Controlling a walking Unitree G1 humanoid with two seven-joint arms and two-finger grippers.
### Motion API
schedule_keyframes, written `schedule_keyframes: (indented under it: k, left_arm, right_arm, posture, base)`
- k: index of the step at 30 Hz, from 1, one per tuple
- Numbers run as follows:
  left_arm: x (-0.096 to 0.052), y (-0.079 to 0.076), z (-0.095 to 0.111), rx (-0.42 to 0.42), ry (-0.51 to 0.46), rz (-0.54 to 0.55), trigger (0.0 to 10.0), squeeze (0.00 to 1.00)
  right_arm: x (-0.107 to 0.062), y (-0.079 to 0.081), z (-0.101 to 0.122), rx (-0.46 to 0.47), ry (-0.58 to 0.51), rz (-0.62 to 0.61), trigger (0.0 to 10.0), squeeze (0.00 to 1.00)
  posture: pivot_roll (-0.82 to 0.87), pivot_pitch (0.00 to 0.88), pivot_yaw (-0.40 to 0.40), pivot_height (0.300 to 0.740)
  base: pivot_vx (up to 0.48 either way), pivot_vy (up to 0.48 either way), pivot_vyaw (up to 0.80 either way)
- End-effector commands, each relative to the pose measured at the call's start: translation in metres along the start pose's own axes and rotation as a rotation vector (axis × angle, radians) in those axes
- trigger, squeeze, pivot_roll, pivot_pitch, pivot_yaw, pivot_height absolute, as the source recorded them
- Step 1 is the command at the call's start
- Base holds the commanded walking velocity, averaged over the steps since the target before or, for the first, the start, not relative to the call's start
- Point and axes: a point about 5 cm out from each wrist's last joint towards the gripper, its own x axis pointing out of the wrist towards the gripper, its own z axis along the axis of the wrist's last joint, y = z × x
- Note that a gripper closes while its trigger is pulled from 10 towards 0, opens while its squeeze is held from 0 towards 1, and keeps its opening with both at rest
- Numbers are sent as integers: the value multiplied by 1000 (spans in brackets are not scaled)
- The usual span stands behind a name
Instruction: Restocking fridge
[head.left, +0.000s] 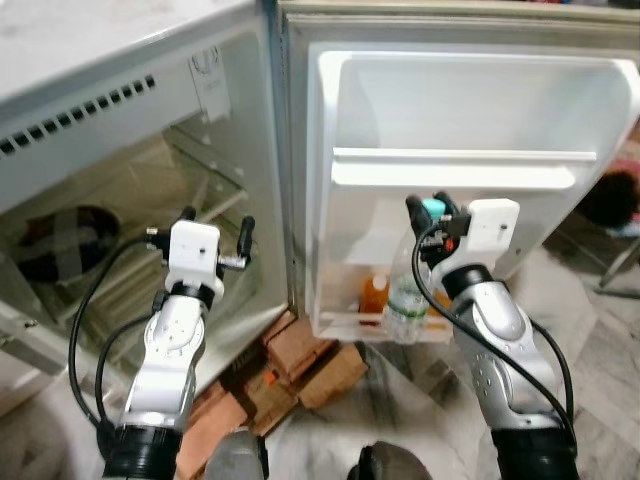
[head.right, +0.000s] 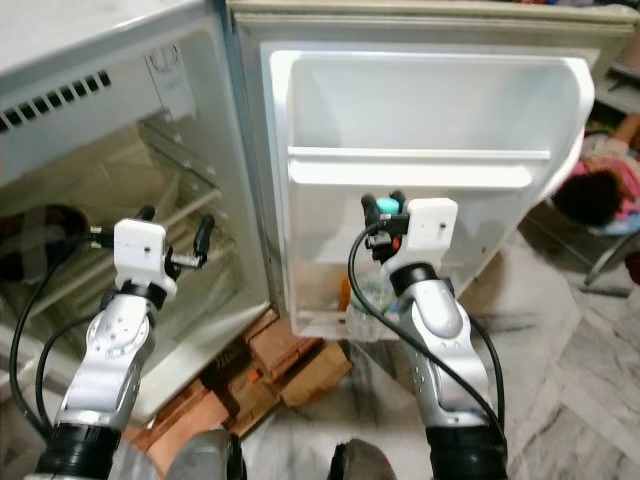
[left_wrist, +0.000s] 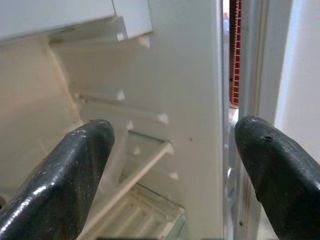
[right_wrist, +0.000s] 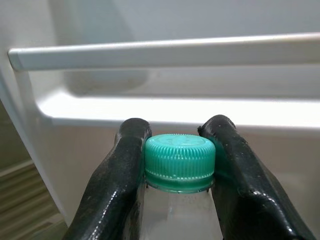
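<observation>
Head views show my right gripper (head.left: 432, 210) clamped on the green cap of a clear bottle (head.left: 405, 300), which is held in front of the fridge door's (head.left: 460, 110) bottom shelf beside an orange bottle (head.left: 374, 294). My left gripper (head.left: 216, 228) hangs spread before the fridge cabinet (head.left: 120, 190). Right wrist view: both fingers (right_wrist: 122, 170) pinch the cap (right_wrist: 179, 161). Left wrist view: fingers (left_wrist: 75, 170) wide apart, nothing between.

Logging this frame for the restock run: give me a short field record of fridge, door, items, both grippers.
fridge: open, glass shelves inside
door: open, upper shelf rail white
right gripper: shut on green cap of clear bottle, at the lower door shelf
orange bottle: standing in the lower door shelf, beside the clear bottle
left gripper: open, holding nothing, raised at the fridge opening
floor: cardboard boxes under the door
</observation>
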Motion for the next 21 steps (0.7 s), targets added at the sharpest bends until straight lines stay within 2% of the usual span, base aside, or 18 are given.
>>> schedule_keyframes:
  k: [1,5,10,21]
  left_arm:
    - [0,-3,-5,8,27,-12,10000,0]
    - [-3,-6,-6,15,28,-16,10000,0]
    - [-5,-11,-7,10,35,-20,10000,0]
    - [-3,-11,-7,24,38,1,10000,0]
  right_arm:
    - [-2,0,-4,11,30,14,10000,0]
    - [-5,5,-10,11,56,35,10000,0]
    - [-10,7,-17,6,100,35,10000,0]
    - [-7,13,-21,9,130,55,10000,0]
  posture:
    - [-17,0,-36,740]
    - [-17,0,-40,740]
    - [-17,22,-43,740]
    - [-12,27,-40,740]
  base:
    - [0,0,0]
    - [0,0,0]
    - [0,-290,0]
    - [0,-456,0]
